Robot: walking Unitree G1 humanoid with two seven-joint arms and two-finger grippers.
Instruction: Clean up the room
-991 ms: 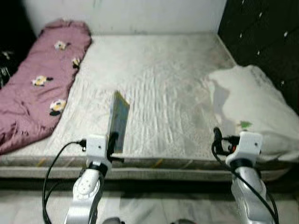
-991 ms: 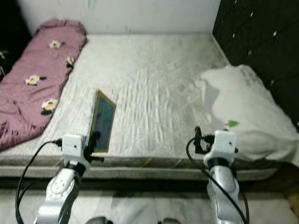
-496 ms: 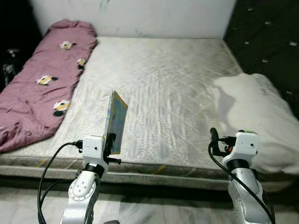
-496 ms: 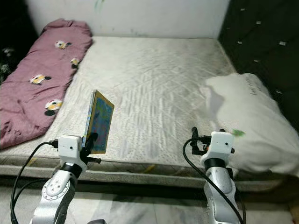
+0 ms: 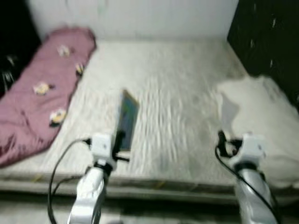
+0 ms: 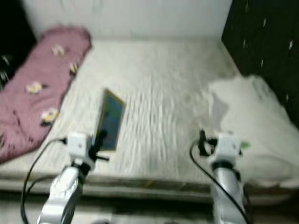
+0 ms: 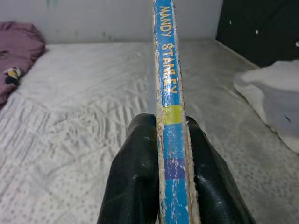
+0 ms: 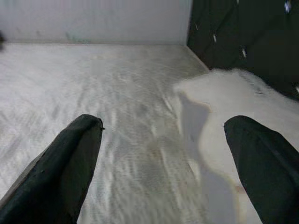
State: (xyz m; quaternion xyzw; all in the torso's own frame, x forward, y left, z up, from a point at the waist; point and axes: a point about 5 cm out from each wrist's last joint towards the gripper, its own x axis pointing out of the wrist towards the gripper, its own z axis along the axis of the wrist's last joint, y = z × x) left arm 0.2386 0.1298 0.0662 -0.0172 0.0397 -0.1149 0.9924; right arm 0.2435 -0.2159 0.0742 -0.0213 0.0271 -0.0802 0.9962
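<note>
Left end effector (image 7: 170, 154) clamped on the book (image 5: 127, 120), held upright on edge, long axis rising over the bed (image 5: 187, 93). Right end effector (image 8: 168, 154) spread apart, nothing between its fingers, beside the white pillow (image 5: 261, 107).

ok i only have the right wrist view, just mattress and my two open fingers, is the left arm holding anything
Observer: Yes, the left gripper is shut on a thin book, held upright on edge.
Operator: can you read anything on it
Observer: The blue spine reads MANDY STANLEY.
Operator: whats on the far left of the bed
Observer: A pink cartoon-print quilt lies along the mattress's left side.
Operator: and where is my right gripper
Observer: The right gripper, jaws open, hangs over the bed's near edge beside the white pillow.
</note>
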